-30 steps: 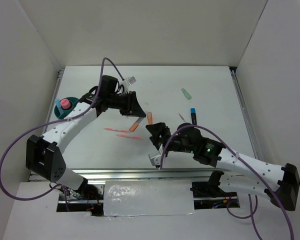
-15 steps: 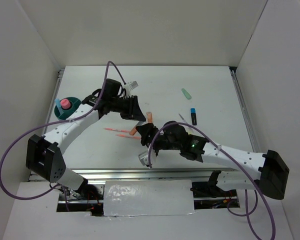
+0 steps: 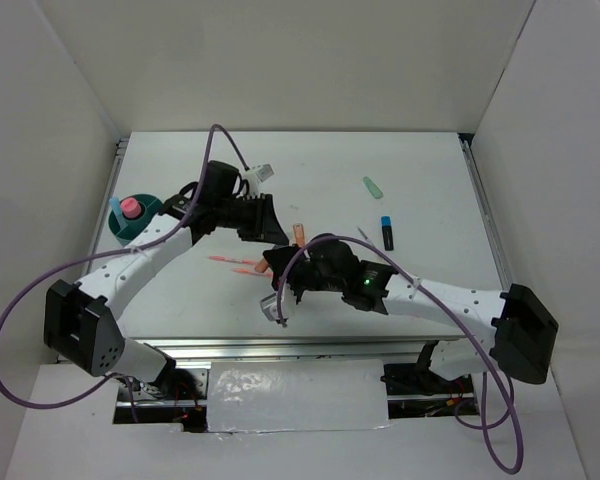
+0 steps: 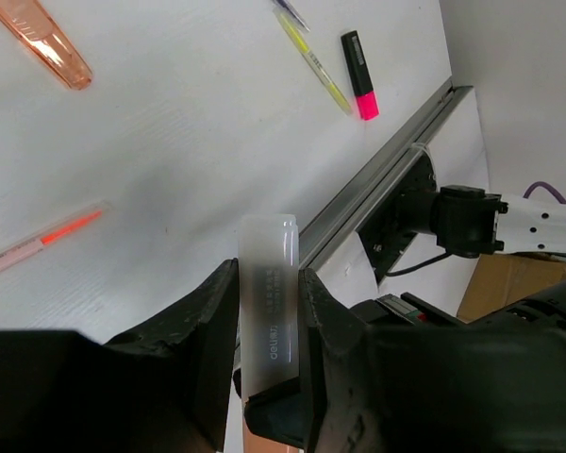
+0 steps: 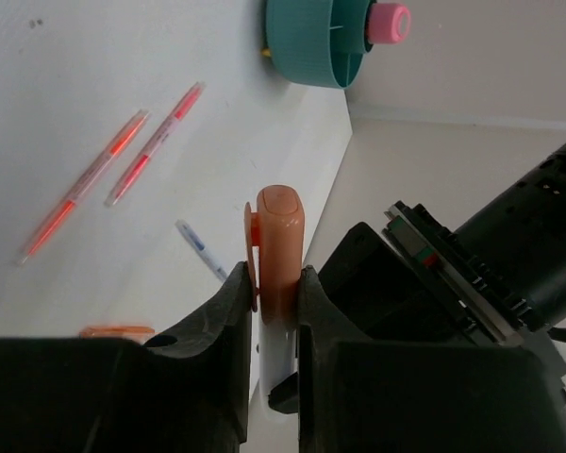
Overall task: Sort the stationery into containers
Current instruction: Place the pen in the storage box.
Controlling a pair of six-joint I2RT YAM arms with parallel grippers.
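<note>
An orange-capped highlighter with a translucent white barrel is gripped by both arms, above the table. My left gripper is shut on the barrel, and my right gripper is shut on the orange cap. In the top view the two grippers meet at mid-table, left gripper above right gripper. The teal tub stands at the far left with a pink-capped tube in it. Two thin orange pens lie just left of the grippers.
Loose on the table: an orange highlighter, a pale green marker, a blue-and-black highlighter, a thin dark pen. The left wrist view also shows a yellow pen, a pink-and-black highlighter and the table's metal rail.
My right arm has swung left to the left gripper and its jaws have closed on the orange cap. The left gripper has stayed on the barrel, shifting only slightly.
</note>
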